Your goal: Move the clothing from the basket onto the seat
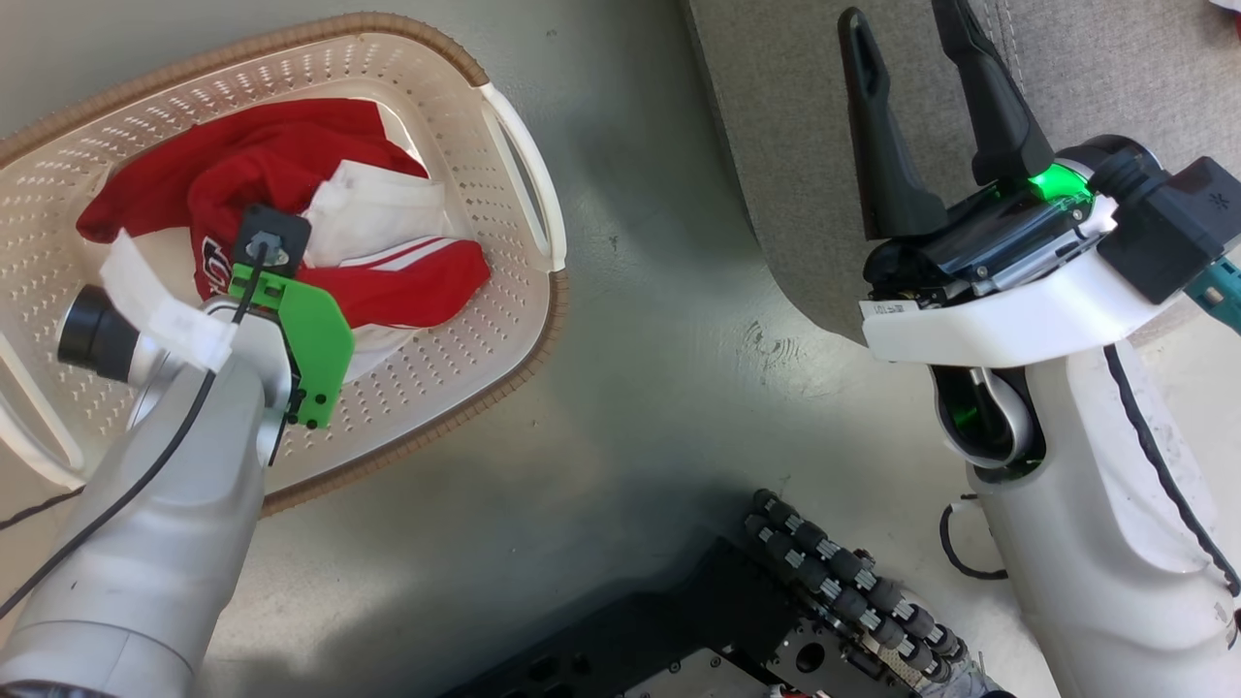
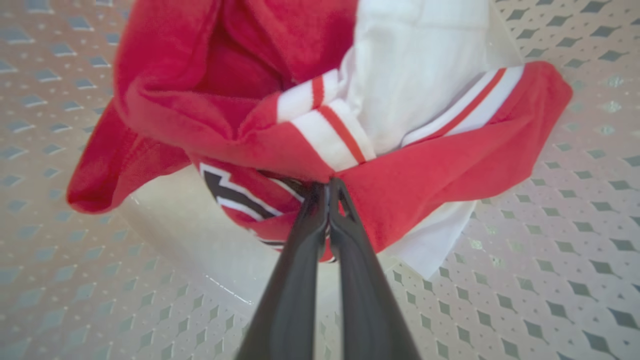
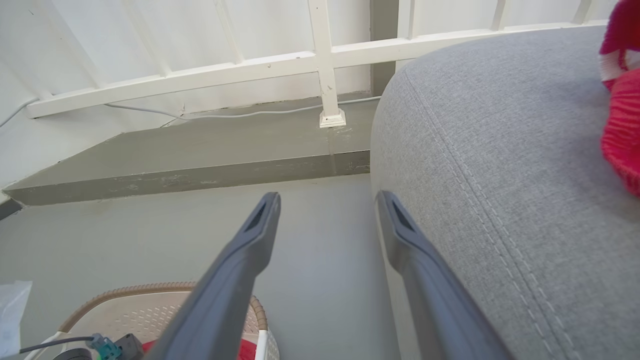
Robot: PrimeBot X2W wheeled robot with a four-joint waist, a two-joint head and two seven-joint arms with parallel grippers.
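A red jersey with white trim (image 1: pixel 262 160) lies crumpled in the cream basket (image 1: pixel 465 136) at the left on the floor. My left wrist (image 1: pixel 281 301) reaches down into the basket over it. In the left wrist view my left gripper (image 2: pixel 328 187) is shut, pinching a fold of the red clothing (image 2: pixel 425 165) above the basket's perforated floor (image 2: pixel 550 250). My right gripper (image 1: pixel 902 24) is open and holds nothing, hovering at the rounded left edge of the grey seat (image 1: pixel 776 116). A second red garment (image 3: pixel 620 115) lies on the seat (image 3: pixel 500 150), right of the right gripper (image 3: pixel 327 197).
Grey floor (image 1: pixel 659 320) separates basket and seat. My dark base with a row of rollers (image 1: pixel 843 582) is at the bottom. A raised step (image 3: pixel 175 160) and white railing (image 3: pixel 325 60) stand beyond the seat. A corner of the basket (image 3: pixel 150 310) lies to the left of the right gripper.
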